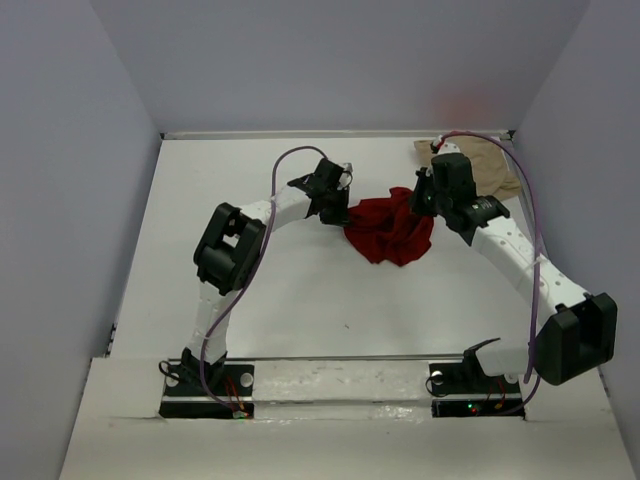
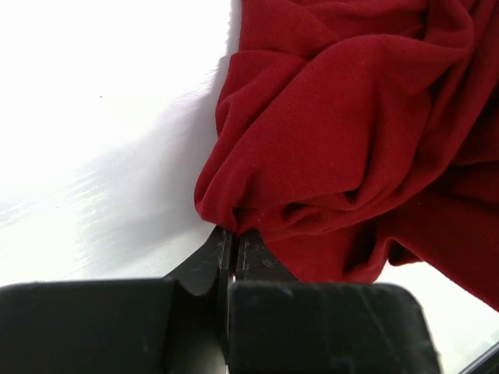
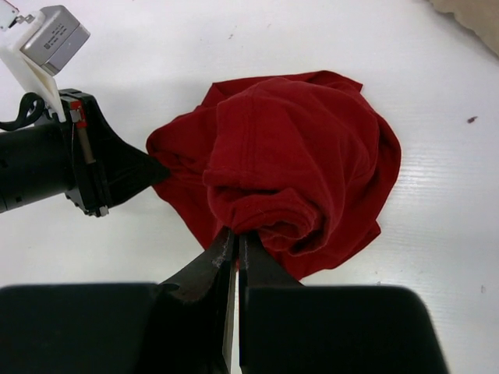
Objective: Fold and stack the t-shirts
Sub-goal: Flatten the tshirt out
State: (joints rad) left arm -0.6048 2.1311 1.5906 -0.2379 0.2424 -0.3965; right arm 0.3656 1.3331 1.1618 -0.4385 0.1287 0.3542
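I see the red shirt [image 1: 390,232], a soft matte knit, crumpled into a rounded heap with deep folds on the smooth white table [image 1: 260,290], toward the far side. My left gripper [image 2: 231,243] is closed tight on a fold at the heap's left edge. My right gripper [image 3: 236,243] pinches a rolled hem at the right edge, equally tight. The tan shirt [image 1: 492,165] lies in the far right corner.

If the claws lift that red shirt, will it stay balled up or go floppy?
Probably floppy: the red shirt lies crumpled in soft folds, so it should droop between the left claw and right claw. Its thin cloth looks light.
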